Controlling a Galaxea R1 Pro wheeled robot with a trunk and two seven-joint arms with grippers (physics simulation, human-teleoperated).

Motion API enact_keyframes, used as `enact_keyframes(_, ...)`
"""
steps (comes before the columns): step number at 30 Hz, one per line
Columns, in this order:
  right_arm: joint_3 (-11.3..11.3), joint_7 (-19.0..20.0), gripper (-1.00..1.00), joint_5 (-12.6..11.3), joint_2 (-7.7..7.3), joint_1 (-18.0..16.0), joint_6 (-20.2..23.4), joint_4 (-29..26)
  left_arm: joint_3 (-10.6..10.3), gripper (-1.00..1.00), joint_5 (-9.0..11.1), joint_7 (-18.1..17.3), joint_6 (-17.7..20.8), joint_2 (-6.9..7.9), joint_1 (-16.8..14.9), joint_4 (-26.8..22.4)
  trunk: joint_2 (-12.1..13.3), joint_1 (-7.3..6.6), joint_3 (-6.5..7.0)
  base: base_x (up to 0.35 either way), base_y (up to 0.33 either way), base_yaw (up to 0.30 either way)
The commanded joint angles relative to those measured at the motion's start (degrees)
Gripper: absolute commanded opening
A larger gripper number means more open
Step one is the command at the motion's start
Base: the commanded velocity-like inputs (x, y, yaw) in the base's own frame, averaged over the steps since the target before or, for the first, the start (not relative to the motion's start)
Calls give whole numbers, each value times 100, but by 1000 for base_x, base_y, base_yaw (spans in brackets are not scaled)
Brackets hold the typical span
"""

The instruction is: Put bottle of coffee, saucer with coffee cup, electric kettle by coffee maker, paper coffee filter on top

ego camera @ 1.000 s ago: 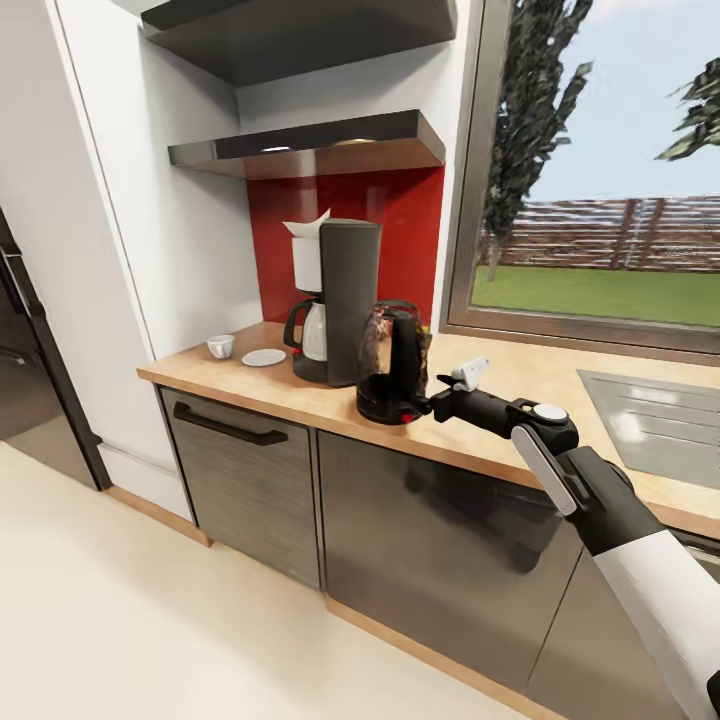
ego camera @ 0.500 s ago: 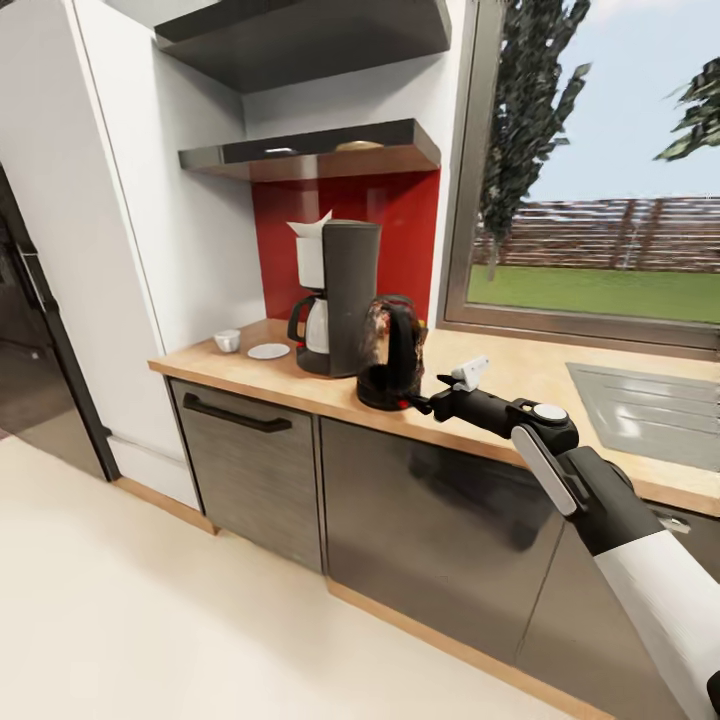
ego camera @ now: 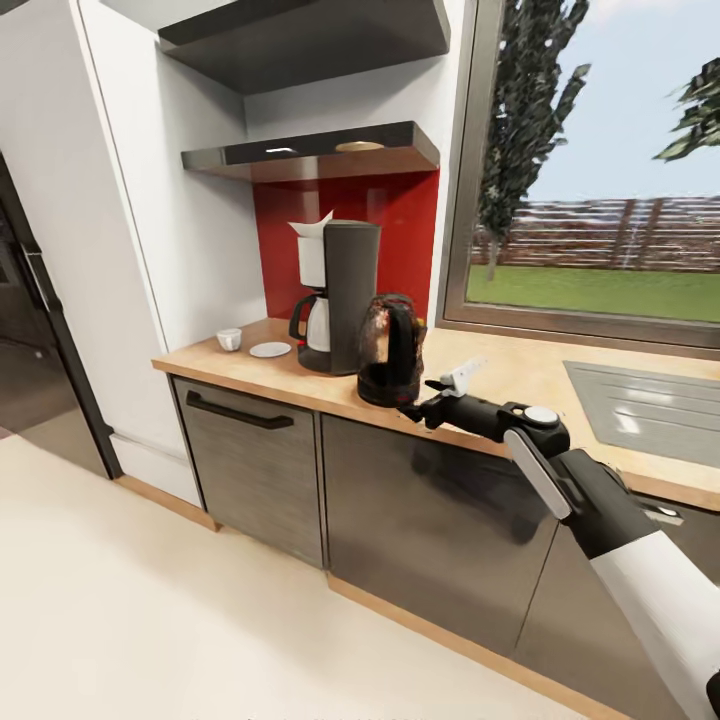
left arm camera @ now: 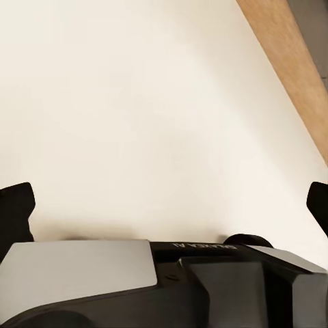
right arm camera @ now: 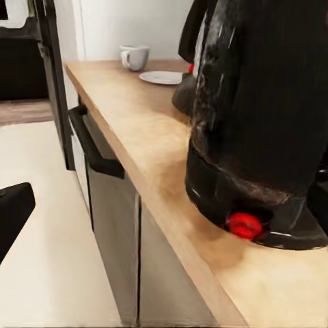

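My right gripper has its fingers spread apart and holds nothing; it hangs just off the front of the kettle, near its base with the red switch. My left gripper is spread wide too, empty, over bare pale floor.

As I judge it, much is done. The kettle stands on the countertop right beside the coffee maker, and the white filter sits on top of the maker. The saucer lies on the far side of the maker, but the cup stands beside it on the wood, not on it. That step is left. A yellowish round shape shows at the shelf's front face; it may be the coffee bottle's lid or only a light's reflection, I cannot tell.
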Motion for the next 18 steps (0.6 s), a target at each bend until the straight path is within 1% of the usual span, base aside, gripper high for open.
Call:
enact_keyframes(1, 137, 31, 100, -53, 1, -6, 35, -10, -29, 100, 13, -9, -40, 1, -3, 5, -3, -1, -6, -12, 4, 0)
enact_keyframes(3, 419, 96, 100, -64, 10, -6, 29, -18, -29, 100, 13, -9, -40, 1, -5, 5, -3, -1, -6, -9, 3, 0)
enact_keyframes(4, 708, 137, 100, -88, 30, -6, -40, -23, -29, 100, 13, -9, -40, 1, -7, 5, -3, -1, -6, -5, 2, 0)
enact_keyframes(5, 934, 165, 100, -130, 54, 2, -180, -27, -29, 100, 13, -11, -40, 1, -6, 5, -3, -1, -6, -3, 1, 0)
enact_keyframes(9, 1275, 203, 100, -249, 83, 101, -472, -30, -29, 100, 13, -15, -40, 1, -5, 5, -3, -1, -6, -2, 1, 0)
enact_keyframes(10, 1442, 210, 100, -289, 91, 161, -558, -31, -29, 100, 13, -16, -40, 3, -5, 5, -3, -1, -6, 0, 0, 0)
enact_keyframes(12, 1589, 212, 100, -315, 96, 210, -614, -32, -29, 100, 13, -17, -40, 4, -4, 3, -3, -1, -6, 0, 0, 0)
enact_keyframes(13, 1704, 211, 100, -331, 99, 268, -653, -32, -29, 100, 13, -19, -40, 3, -4, 4, -3, -1, -6, 0, 0, 0)
enact_keyframes(15, 1809, 207, 100, -346, 101, 401, -689, -32, -29, 100, 13, -23, -40, 3, -3, 4, -3, -1, -6, 0, 0, 0)
enact_keyframes(18, 1877, 202, 100, -355, 103, 643, -714, -32, -29, 100, 13, -25, -40, 2, -4, 4, -3, -1, -6, 0, 0, 0)
